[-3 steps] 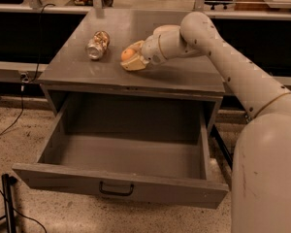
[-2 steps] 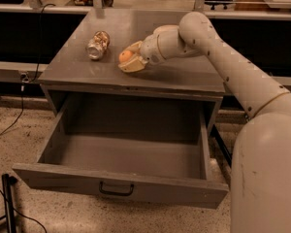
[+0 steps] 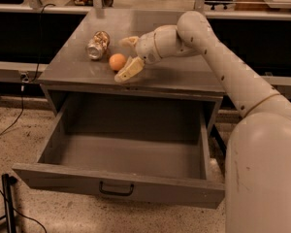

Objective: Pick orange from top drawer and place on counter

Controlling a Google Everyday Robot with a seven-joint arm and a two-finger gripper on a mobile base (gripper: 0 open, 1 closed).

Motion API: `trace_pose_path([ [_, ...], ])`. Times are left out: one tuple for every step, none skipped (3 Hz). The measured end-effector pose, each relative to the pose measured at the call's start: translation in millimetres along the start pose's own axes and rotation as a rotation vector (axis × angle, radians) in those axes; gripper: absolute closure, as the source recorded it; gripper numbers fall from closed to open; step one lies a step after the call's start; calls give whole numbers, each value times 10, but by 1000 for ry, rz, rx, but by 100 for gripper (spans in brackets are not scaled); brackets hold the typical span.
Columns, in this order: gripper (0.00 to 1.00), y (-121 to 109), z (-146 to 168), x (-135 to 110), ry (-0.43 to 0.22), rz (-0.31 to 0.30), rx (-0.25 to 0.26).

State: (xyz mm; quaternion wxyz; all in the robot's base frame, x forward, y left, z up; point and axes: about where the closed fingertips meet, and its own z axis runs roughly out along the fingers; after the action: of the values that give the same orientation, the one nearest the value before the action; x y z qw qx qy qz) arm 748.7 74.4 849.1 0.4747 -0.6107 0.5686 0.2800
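The fingers (image 3: 129,68) of the gripper (image 3: 119,58) are seen spread wide apart, and nothing is held by them. Nearest, the top drawer (image 3: 184,191) is found pulled well out of the cabinet, its flat front panel fitted with a small dark handle (image 3: 115,189). Above and behind it the counter (image 3: 184,76) is seen. The gripper is placed low over its front left part, carried in from the right by the pale arm (image 3: 223,67). The orange (image 3: 117,62) is set on the counter, in the gap between the two fingers near their tips. The nearer finger lies just beside it, and whether contact is made cannot be told. Farther back and to the left, a metal can (image 3: 98,44) is laid on its side on the counter, near the orange but apart from it. Beyond the counter a long pale ledge (image 3: 252,14) is seen.
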Motion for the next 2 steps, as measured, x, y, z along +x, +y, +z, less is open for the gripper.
trace_pose_path([
  [0,54,12,-159,-49,-22,-22],
  [0,60,3,-224,-74,-23,-19],
])
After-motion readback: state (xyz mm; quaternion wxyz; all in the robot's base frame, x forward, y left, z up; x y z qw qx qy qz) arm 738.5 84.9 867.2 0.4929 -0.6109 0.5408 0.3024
